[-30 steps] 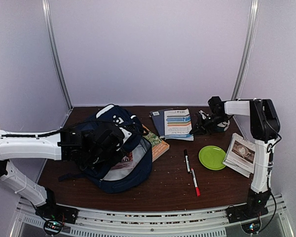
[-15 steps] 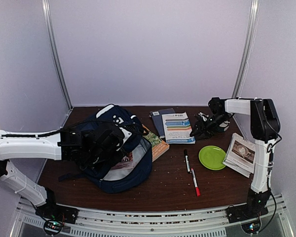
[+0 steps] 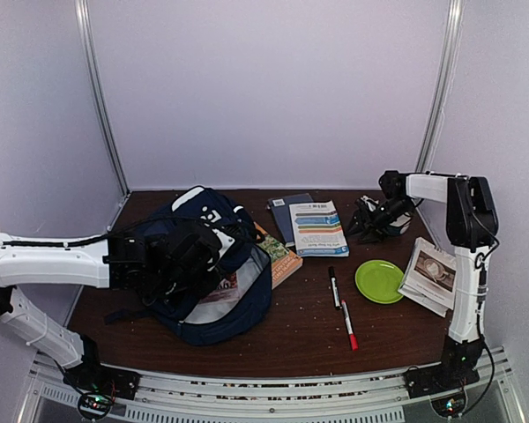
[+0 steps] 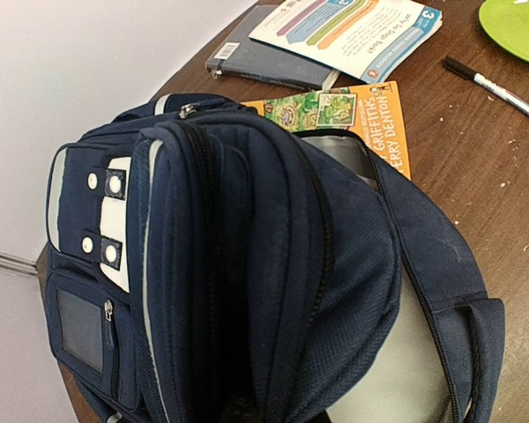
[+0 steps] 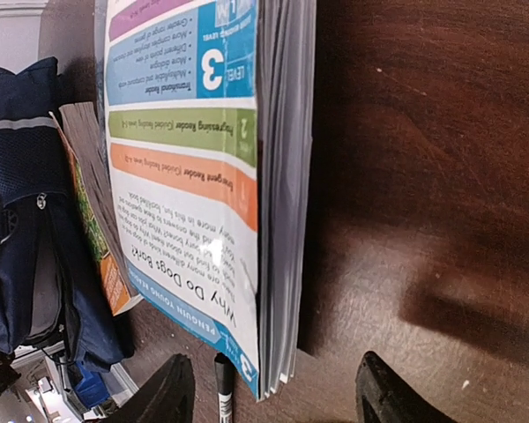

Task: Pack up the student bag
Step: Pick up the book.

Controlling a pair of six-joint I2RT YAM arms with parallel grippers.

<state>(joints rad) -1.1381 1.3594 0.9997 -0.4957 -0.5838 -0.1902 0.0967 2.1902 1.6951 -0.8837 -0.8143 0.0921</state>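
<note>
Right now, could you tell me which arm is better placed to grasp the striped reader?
Probably the right arm: its jaws stand open beside the striped reader; the left arm grips the student bag.

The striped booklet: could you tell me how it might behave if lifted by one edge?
The striped booklet looks thin and soft-covered, so it would probably sag. Its cover shows glare, so it may be slippery. Resting partly on a grey book, it could slide when pushed.
</note>
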